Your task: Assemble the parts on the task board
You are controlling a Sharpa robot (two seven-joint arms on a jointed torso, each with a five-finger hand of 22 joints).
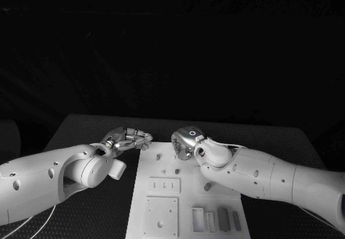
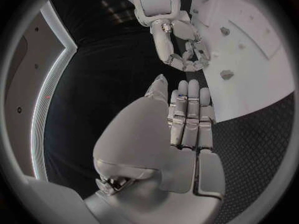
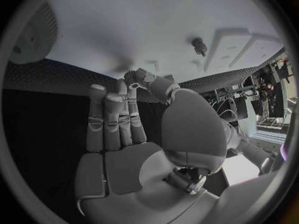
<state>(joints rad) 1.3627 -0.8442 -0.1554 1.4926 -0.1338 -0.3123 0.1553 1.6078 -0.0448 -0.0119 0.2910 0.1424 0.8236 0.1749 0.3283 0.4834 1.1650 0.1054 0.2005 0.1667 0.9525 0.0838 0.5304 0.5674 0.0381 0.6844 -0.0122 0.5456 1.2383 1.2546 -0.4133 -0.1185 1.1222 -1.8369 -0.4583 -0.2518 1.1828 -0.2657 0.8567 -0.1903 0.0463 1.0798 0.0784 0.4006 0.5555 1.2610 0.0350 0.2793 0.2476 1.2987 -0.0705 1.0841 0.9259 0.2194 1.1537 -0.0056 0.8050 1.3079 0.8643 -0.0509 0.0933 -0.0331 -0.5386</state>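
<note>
Several small grey parts [image 1: 224,219] lie side by side at the near end of the white task board [image 1: 164,215], which runs down the middle of the black table [image 1: 287,137], and another small part [image 3: 199,46] stands farther up the board. At the board's far end both hands hover close together, well apart from the near parts. The left hand [image 1: 129,139], over the board's far left corner, holds nothing, fingers straight and side by side, and the right hand [image 1: 187,141], above its far edge, pinches a small part, fingers curled towards the thumb.
</note>
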